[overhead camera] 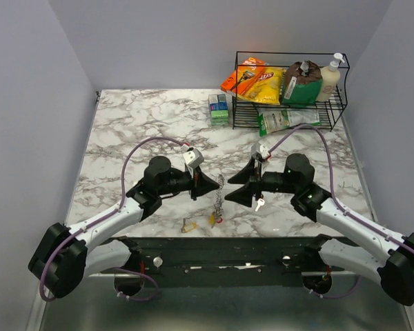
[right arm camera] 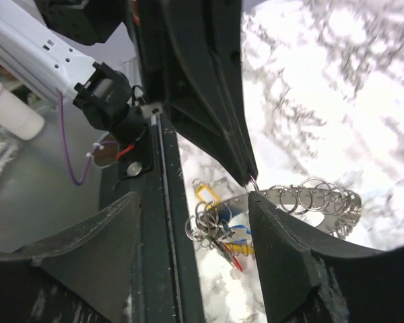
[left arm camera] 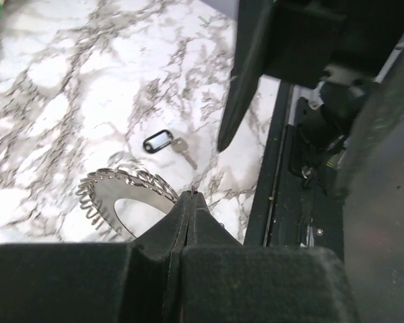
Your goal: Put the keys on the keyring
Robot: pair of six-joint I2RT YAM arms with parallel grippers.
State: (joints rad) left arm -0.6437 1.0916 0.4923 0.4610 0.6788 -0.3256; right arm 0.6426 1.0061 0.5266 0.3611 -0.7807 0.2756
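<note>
silver metal keyring (left arm camera: 101, 198): shiny. marble-pattern white-grey tabletop (left arm camera: 54, 87): smooth, glossy. left gripper (left arm camera: 192, 196): matt black plastic. key (left arm camera: 163, 142): silver metal, black plastic tag.

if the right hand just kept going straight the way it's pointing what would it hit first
Most likely the keyring, pinched by the shut left hand right in front of the open right hand. The left hand's own tips come just behind; the depth between them is hard to judge.
</note>
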